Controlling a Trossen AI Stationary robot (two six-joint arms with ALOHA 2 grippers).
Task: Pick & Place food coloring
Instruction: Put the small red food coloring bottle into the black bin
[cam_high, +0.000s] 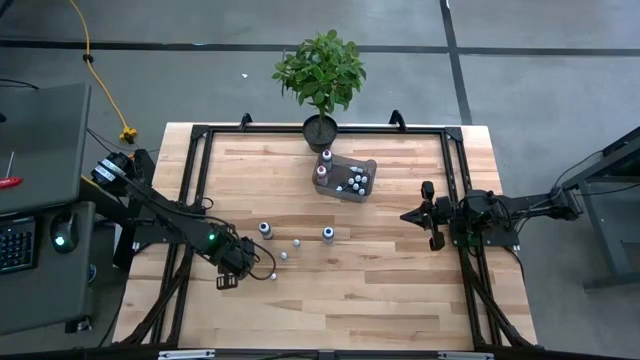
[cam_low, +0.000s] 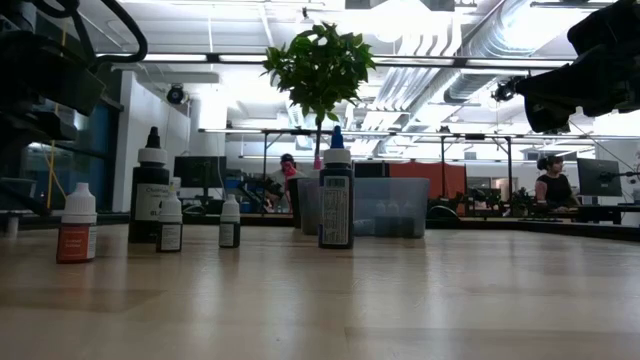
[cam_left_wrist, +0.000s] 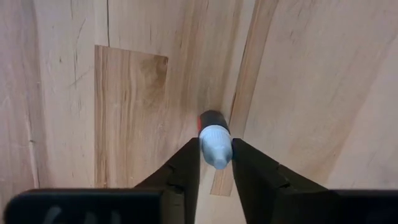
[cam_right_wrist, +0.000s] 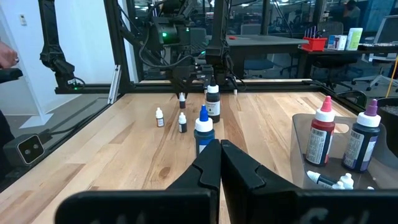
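A tiny food coloring bottle (cam_left_wrist: 214, 140) with a whitish cap and a red body stands under my left gripper (cam_left_wrist: 216, 154), which points down at the table's near left (cam_high: 243, 262) and is shut on it. My hand hides it in the high view. The right wrist view shows it far off (cam_right_wrist: 181, 98). Several more bottles stand upright on the wood: a black one (cam_high: 265, 230), a blue-capped one (cam_high: 328, 234) and small ones (cam_high: 296, 243), (cam_high: 283, 256), (cam_high: 272, 275). My right gripper (cam_right_wrist: 220, 152) is shut and level at the right edge (cam_high: 415, 215), touching nothing. My left gripper pinches the bottle's whitish cap (cam_left_wrist: 216, 138) between its two fingers, one on each side. The fingers come from above, pointing down. The bottle is upright below them; in the right wrist view its base seems to rest on the wood.
A clear plastic bin (cam_high: 368, 168) at the far middle holds more bottles, among them a red-capped one (cam_right_wrist: 322, 134) and a purple-capped one (cam_right_wrist: 364, 140). A potted plant (cam_high: 320, 70) stands at the far edge behind it. Bare wood lies along the near edge.
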